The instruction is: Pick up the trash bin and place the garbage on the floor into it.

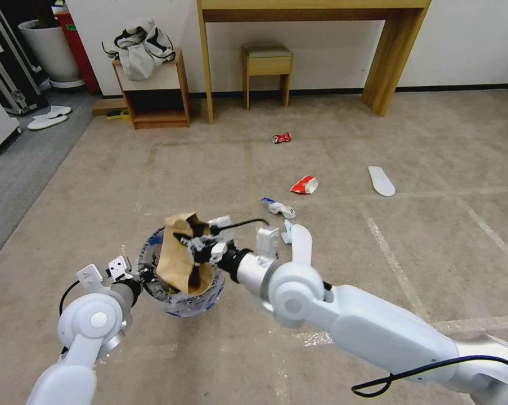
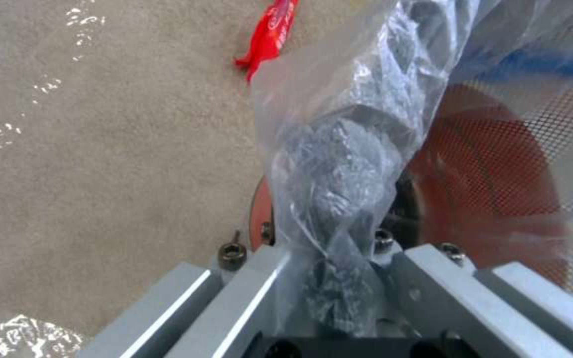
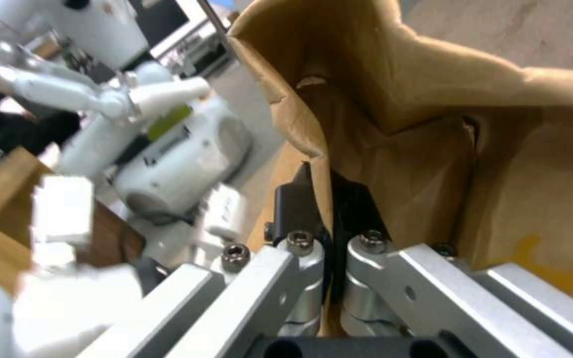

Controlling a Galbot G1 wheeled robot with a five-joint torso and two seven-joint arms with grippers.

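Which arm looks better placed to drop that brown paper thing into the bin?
The right. Its end effector is shut on the tan paper carton, held right above the trash bin. The left end effector is busy gripping the bin's rim and plastic liner.

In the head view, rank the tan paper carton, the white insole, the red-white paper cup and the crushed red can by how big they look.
1. Tan paper carton, held by the right gripper, nearest the camera, so partly flattered.
2. White insole.
3. Red-white paper cup.
4. Crushed red can, farthest off; cup and can look close, so their order is unsure.
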